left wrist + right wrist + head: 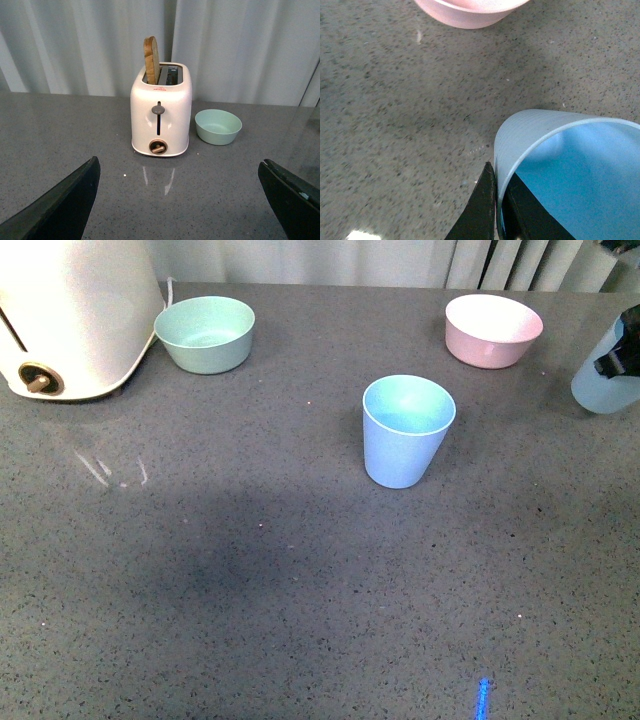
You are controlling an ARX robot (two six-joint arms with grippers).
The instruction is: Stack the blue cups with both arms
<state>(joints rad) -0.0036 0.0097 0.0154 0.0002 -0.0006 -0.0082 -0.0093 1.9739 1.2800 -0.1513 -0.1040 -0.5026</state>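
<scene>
Cups sit well apart. The first cup stands upright in the middle of the counter, mouth up, ready to receive. My right pincer clamps the second cup by its rim at the far right, one finger inside and one outside, leaving its base free to drop in. My left pincer gapes wide and empty, facing the toaster. I judge it is free to steady the first cup.
</scene>
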